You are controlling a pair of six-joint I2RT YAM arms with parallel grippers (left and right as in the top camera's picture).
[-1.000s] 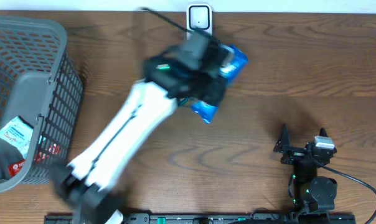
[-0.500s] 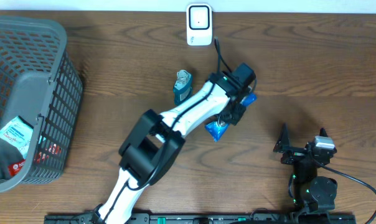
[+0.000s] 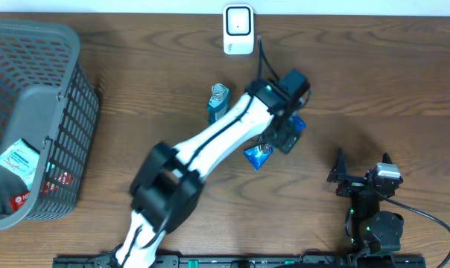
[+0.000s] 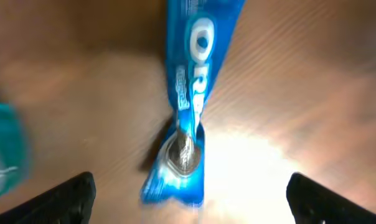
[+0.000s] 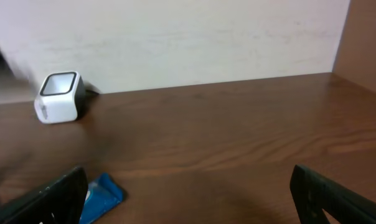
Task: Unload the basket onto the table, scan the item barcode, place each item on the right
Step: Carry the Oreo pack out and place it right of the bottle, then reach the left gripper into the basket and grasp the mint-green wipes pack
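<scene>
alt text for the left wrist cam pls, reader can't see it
A blue Oreo packet lies on the brown wooden table below the open left gripper, whose dark fingertips show at the bottom corners, clear of the packet. A blurred teal object sits at the left edge; glare brightens the wood beside the packet.

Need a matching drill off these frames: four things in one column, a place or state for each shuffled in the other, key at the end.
Column A
1. Oreo packet
2. scanner
3. basket
4. right end effector

Column B
a. middle of the far edge of the table
b. open and empty, near edge on the right
c. left end, items inside
d. lying flat at centre, not gripped

Pairs: 1-d, 2-a, 3-c, 4-b
</scene>
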